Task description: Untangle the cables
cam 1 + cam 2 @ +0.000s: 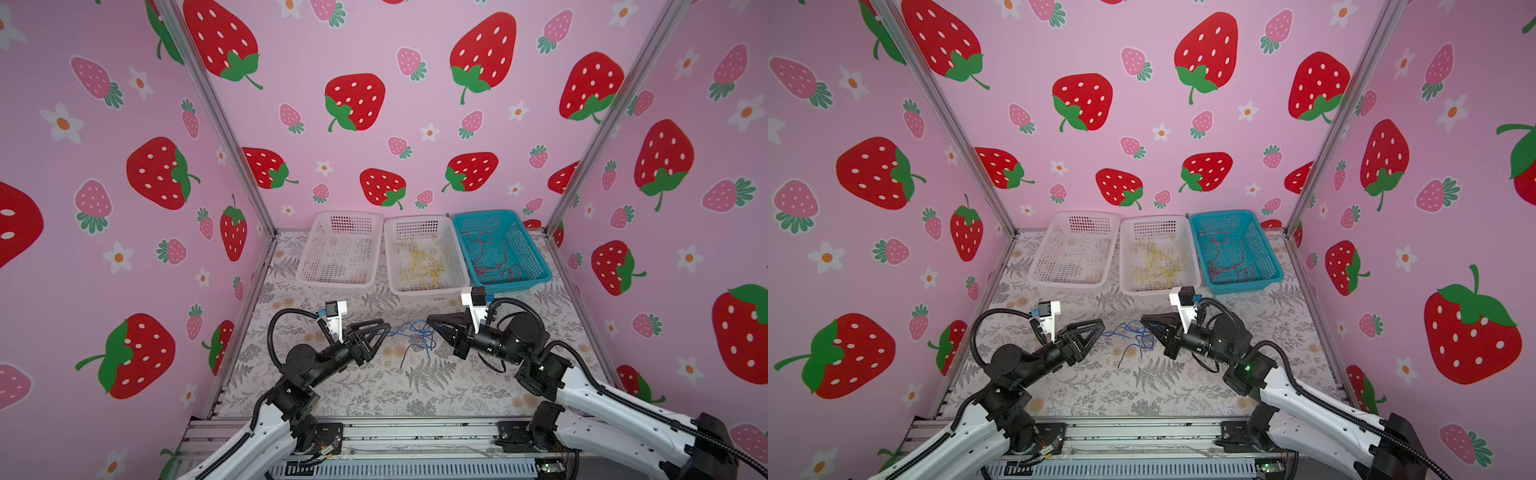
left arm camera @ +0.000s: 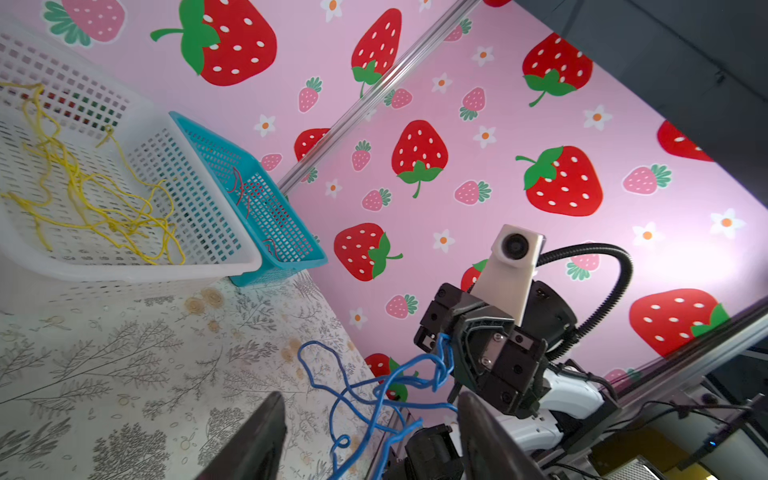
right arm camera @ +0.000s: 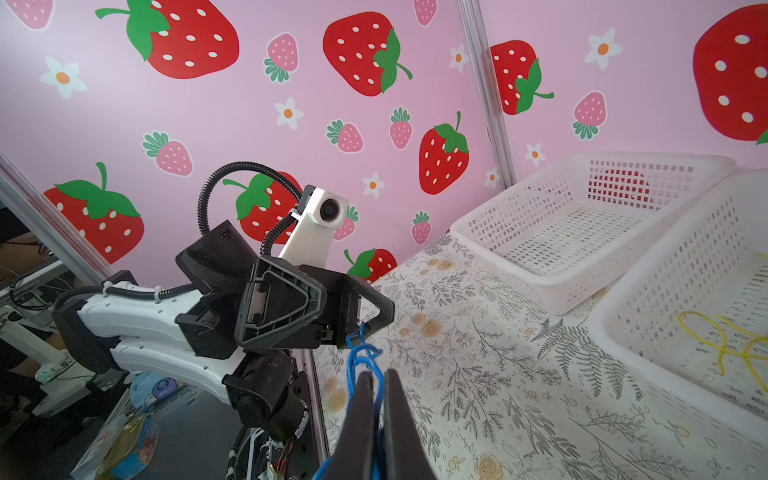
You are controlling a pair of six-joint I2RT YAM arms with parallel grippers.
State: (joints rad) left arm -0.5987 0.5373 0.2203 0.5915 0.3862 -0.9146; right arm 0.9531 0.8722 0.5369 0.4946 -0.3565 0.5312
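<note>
A tangle of dark blue cables (image 1: 415,334) lies mid-table between my two grippers in both top views. My right gripper (image 3: 377,386) is shut on a bunch of blue strands (image 3: 353,353) and holds them well above the table. My left gripper (image 2: 372,403) faces it with its jaws apart, and blue loops (image 2: 345,386) run between its fingers without being pinched. From above, the left gripper (image 1: 387,329) and the right gripper (image 1: 431,322) are nearly tip to tip. Yellow cables (image 1: 422,262) lie in the middle white basket. Red cables (image 1: 492,257) lie in the blue basket.
Three baskets line the back of the table: a white one (image 1: 340,284) with nothing visible in it at the left, the middle white one (image 1: 389,249), and the blue one (image 1: 540,268). Pink strawberry walls close in three sides. A metal rail (image 1: 415,432) runs along the front.
</note>
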